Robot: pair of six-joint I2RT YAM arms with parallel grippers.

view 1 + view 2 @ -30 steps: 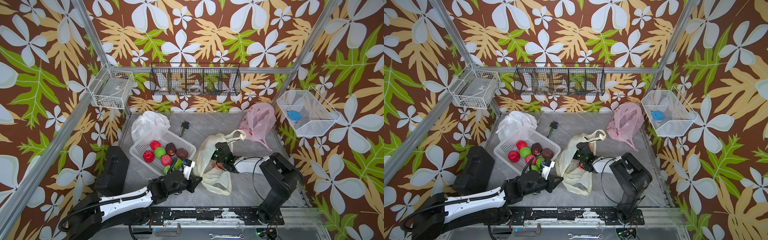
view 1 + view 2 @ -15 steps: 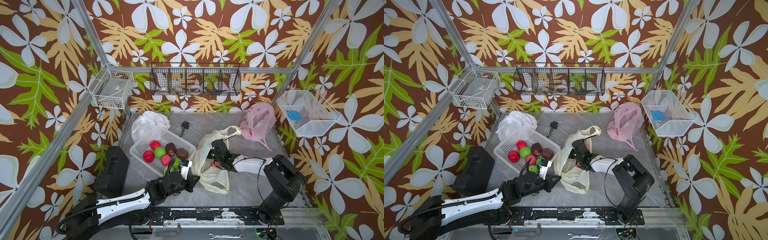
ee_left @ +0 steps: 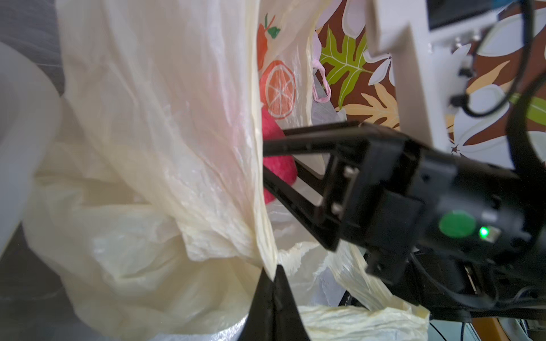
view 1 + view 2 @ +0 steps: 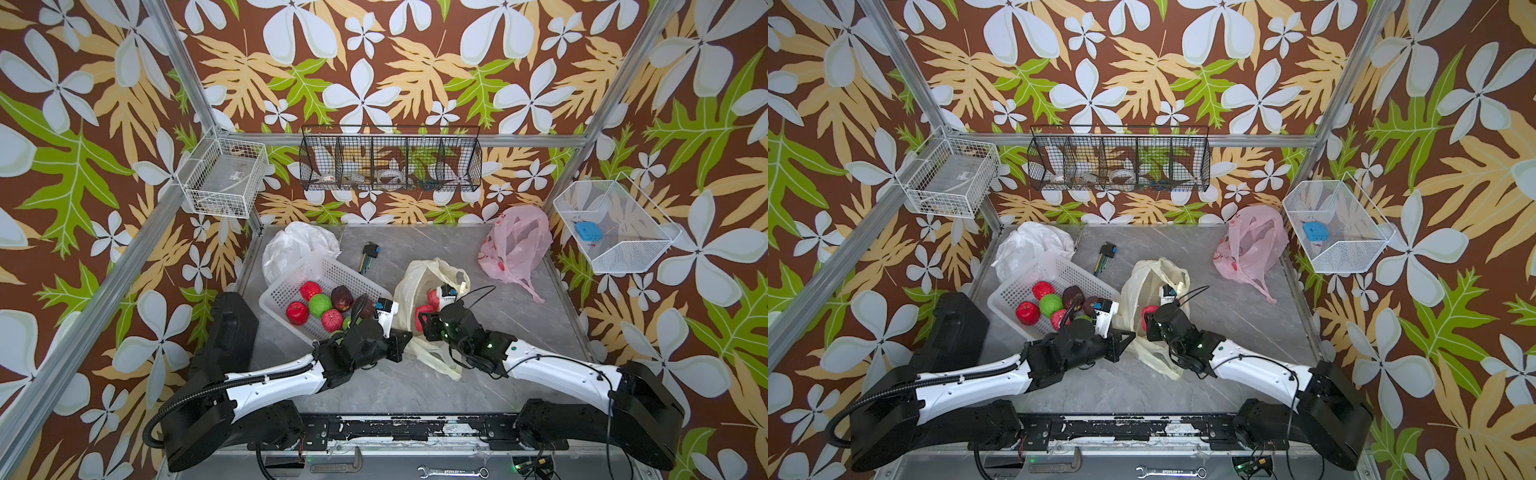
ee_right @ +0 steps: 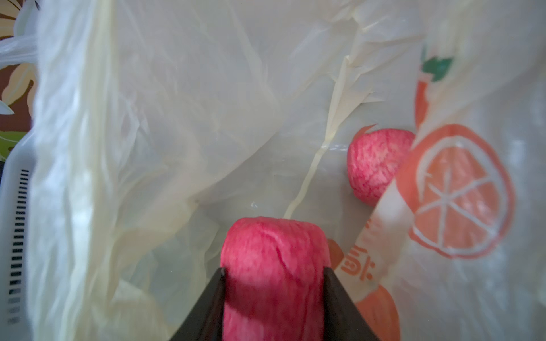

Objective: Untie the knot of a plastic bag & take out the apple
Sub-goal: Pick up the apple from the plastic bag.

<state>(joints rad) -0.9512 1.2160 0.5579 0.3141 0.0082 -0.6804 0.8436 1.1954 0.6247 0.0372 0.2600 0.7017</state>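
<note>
A cream plastic bag (image 4: 409, 291) (image 4: 1142, 282) lies mid-table with its mouth open and its handles loose; no knot shows. My left gripper (image 3: 273, 270) (image 4: 409, 337) is shut on the bag's (image 3: 162, 133) near edge and holds it up. My right gripper (image 5: 274, 270) (image 4: 422, 323) reaches into the mouth and is shut on a red apple (image 5: 274, 259) (image 4: 424, 312) (image 4: 1148, 311), one finger on each side. A second red apple (image 5: 375, 162) (image 4: 433, 296) rests deeper inside the bag (image 5: 192, 118).
A white basket (image 4: 291, 286) with several red, green and dark fruits stands just left of the bag. A pink bag (image 4: 515, 249) sits at the back right and a white bag (image 4: 291, 249) at the back left. A black case (image 4: 230, 328) is at the left edge, a small tool (image 4: 368, 255) behind the basket.
The right gripper's jaws have narrowed onto the red apple inside the bag. The left gripper has kept its hold on the bag's edge and shifted slightly.
</note>
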